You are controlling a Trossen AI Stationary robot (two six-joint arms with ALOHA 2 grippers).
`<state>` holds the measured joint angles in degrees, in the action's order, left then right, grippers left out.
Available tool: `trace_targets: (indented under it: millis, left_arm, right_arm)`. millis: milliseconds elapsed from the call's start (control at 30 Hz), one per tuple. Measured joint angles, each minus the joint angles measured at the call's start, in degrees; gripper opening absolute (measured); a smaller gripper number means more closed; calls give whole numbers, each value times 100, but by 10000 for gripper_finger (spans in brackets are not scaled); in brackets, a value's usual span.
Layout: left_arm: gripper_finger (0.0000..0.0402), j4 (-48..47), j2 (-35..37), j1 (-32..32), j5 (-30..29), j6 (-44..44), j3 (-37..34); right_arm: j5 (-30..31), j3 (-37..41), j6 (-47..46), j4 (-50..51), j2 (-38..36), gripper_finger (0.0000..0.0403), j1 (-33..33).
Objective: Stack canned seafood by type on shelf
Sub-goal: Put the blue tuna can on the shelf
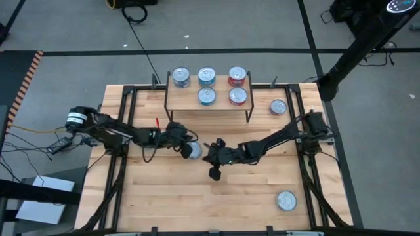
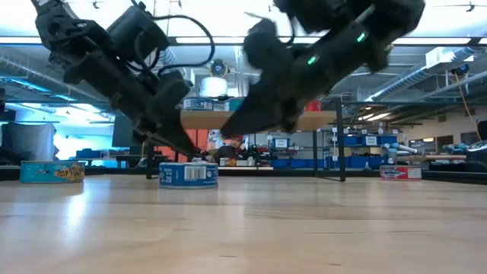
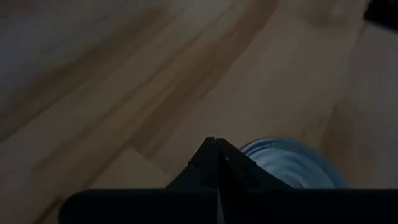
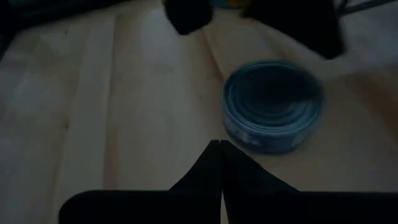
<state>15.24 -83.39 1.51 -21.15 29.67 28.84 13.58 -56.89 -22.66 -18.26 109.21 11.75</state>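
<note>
Wooden worktop (image 1: 197,203), light planks, black rails along both sides. Grey floor (image 1: 65,26) around it, dark seams crossing. Black cables (image 1: 141,39) trail at far side. White box (image 1: 39,200) on floor, near left. Black stand (image 1: 361,46) far right.

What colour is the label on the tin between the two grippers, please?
Dark blue label on the tin, clearest in the low view.

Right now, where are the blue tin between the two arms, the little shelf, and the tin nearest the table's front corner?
Blue tin (image 2: 188,174), low view, on its side label.
Shelf (image 1: 222,105), high view, on bare wood of its top board.
Corner tin (image 1: 286,200), high view, on its silver lid.
</note>
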Motion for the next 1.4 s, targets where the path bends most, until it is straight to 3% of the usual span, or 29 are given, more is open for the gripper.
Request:
trace_targets:
  millis: [267,533,733,1100,1400]
  left_arm:
    - [0,224,-395,-1,288,-74,9]
    - [0,354,-516,1,589,-101,2]
    - [0,499,-571,27,708,-97,-7]
    - [0,529,-602,53,1495,-102,-35]
    - [0,628,-595,175,1593,-110,-28]
  right_arm:
    - [-253,-717,-306,-131,949,8,6]
    - [15,-859,-522,-56,1167,7,-180]
    - [-161,-854,-674,78,1083,7,-262]
    - [596,-961,-436,53,550,7,-427]
    - [512,-957,-430,247,501,7,-524]
